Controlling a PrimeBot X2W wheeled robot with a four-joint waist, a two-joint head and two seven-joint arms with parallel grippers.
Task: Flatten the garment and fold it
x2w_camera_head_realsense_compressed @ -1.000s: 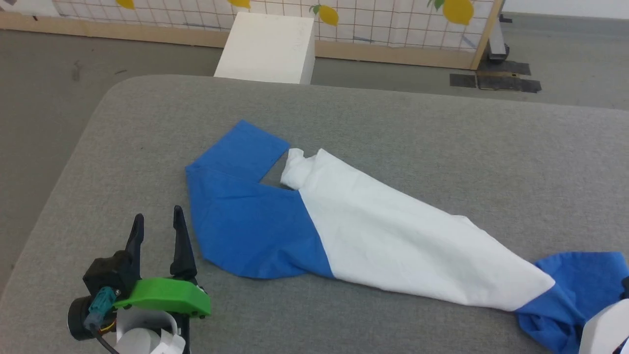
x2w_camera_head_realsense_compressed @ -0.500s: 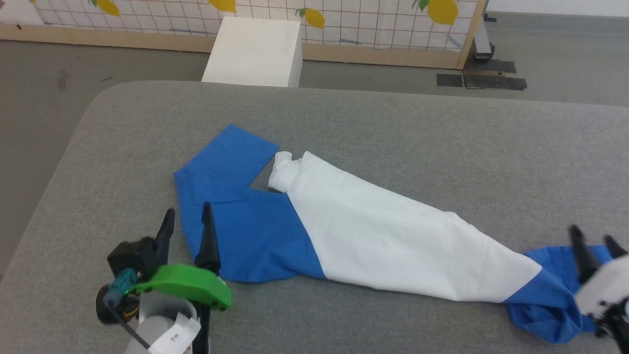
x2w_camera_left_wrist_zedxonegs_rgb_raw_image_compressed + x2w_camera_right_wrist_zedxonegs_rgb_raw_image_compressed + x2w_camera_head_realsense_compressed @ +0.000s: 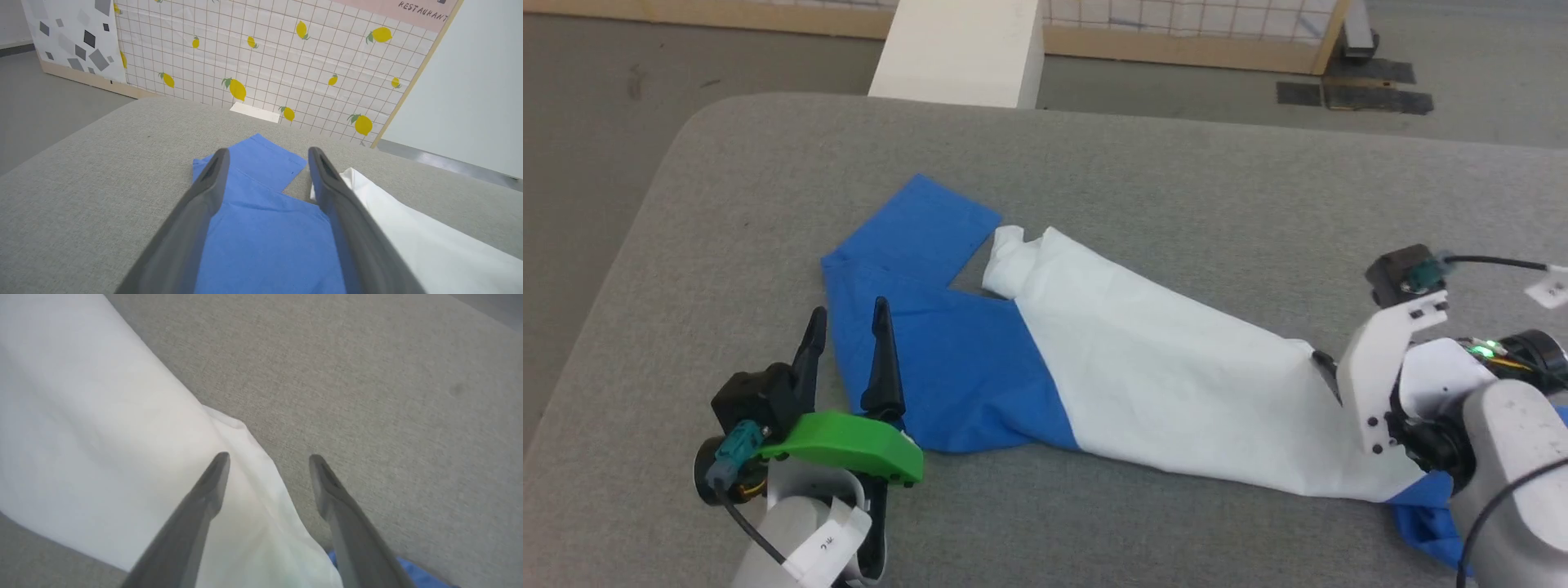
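Presently the garment [image 3: 1176, 392] lies spread on the grey fabric-covered bench [image 3: 1258, 204], running as a long diagonal band from the centre left of the head view to its lower right. Its blue sleeve sits at centre left, bent into an L shape. The white body fills the middle, bunched at its upper end. A further blue portion shows at the lower right, partly covered by the right arm.

The left gripper [image 3: 849, 310] is at the lower left of the head view, jaws apart and clamped on nothing. One finger stands over the blue cloth, the other over bare bench just beside the cloth's edge. It is not in contact with the cloth.

The right gripper [image 3: 269, 458] has its jaws apart and empty, straddling the edge of the white body.

A white box [image 3: 964, 49] stands on the floor beyond the bench, top centre. Behind it is a lemon-patterned grid panel [image 3: 286, 61].
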